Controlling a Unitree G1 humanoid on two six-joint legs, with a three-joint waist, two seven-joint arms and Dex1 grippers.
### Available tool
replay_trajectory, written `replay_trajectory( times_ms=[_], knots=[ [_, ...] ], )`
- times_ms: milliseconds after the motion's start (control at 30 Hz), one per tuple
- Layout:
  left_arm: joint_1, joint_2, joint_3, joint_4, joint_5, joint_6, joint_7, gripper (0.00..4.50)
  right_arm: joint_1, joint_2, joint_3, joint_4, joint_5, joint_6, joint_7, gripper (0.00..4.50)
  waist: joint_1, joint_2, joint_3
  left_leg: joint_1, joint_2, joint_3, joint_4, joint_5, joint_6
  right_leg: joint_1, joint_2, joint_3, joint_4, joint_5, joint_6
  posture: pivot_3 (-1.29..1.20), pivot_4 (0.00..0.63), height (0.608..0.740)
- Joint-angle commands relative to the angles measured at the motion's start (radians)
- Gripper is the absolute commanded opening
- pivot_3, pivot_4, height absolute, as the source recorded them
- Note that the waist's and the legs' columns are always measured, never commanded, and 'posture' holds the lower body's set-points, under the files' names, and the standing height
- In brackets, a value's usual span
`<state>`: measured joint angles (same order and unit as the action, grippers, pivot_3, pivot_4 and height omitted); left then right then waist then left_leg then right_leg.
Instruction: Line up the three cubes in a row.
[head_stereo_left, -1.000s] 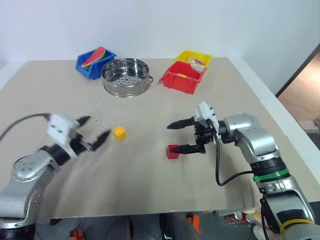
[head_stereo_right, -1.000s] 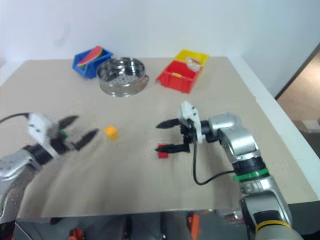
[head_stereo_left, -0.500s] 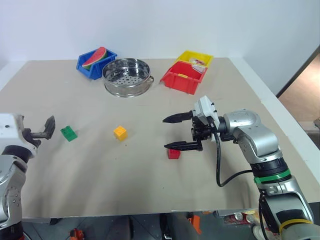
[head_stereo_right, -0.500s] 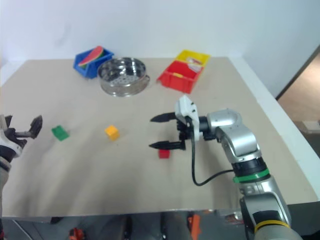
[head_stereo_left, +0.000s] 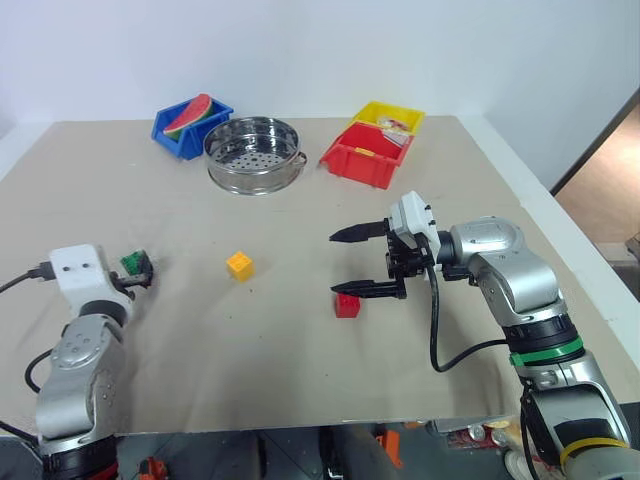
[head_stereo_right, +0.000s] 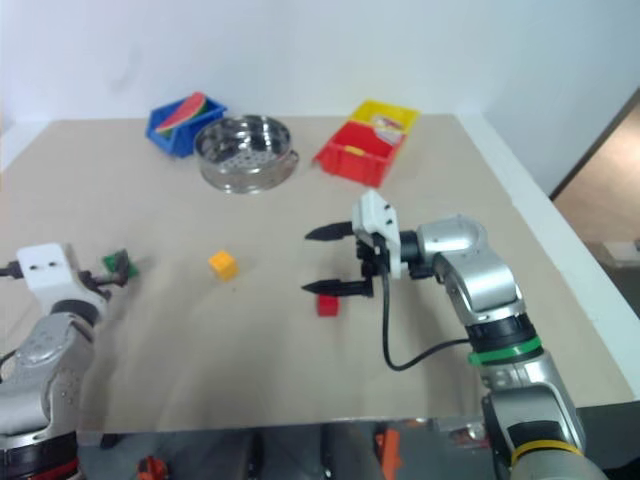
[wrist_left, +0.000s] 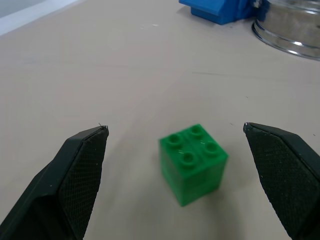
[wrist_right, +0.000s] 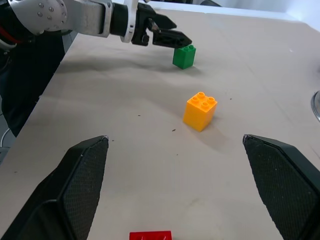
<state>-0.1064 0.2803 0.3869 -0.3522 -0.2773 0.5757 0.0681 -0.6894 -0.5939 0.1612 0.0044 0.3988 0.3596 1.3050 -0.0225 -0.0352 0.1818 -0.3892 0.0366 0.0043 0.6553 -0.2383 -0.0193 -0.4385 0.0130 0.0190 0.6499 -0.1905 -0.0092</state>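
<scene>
Three small studded cubes sit apart on the beige surface (head_stereo_left: 300, 380). Farthest left, the green cube (wrist_left: 192, 162) lies between the spread, empty fingers of the left hand (head_stereo_left: 140, 272), touched by neither. The yellow-orange cube (head_stereo_left: 239, 265) stands alone near the middle with bare surface around it. Right of it, the red cube (head_stereo_left: 346, 305) lies just beneath the lower finger of the right hand (head_stereo_left: 348, 263), which hangs released and wide, holding nothing. Along the far edge stand a blue bin (head_stereo_left: 190, 130) with a watermelon slice (head_stereo_left: 187, 114), a perforated steel steamer pan (head_stereo_left: 253, 153), then a red bin (head_stereo_left: 365, 158) and a yellow bin (head_stereo_left: 390, 116), all well apart from the cubes.
</scene>
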Motion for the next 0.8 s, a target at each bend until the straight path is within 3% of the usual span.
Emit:
replay_trajectory(
  times_ms=[33,600,800],
  knots=[
    [-0.022,-0.015,-0.010,-0.016,0.038,0.006,0.043,4.50,-0.027,0.002,-0.037,-0.038,0.029,0.005,-0.011,4.47,0.000,0.000,0.000,0.000,0.000,0.000,0.000,0.000,0.000,0.000,0.000,0.000,0.000,0.000,0.000,0.00,0.150,0.740],
    [-0.107,-0.086,-0.027,0.098,0.100,0.037,0.130,4.50,-0.030,-0.009,-0.035,-0.025,0.013,-0.028,-0.021,4.47,0.001,0.000,0.000,0.000,-0.001,-0.001,0.000,0.000,0.000,0.000,0.000,0.000,0.000,0.000,0.000,0.00,0.150,0.740],
    [-0.140,-0.093,-0.015,0.139,0.113,0.027,0.137,2.67,-0.024,-0.016,-0.037,-0.032,0.014,-0.029,-0.028,4.50,0.000,0.000,0.000,0.000,-0.001,0.000,0.000,0.000,0.000,0.000,0.000,0.000,0.000,0.000,0.000,0.00,0.150,0.740]
  ],
)
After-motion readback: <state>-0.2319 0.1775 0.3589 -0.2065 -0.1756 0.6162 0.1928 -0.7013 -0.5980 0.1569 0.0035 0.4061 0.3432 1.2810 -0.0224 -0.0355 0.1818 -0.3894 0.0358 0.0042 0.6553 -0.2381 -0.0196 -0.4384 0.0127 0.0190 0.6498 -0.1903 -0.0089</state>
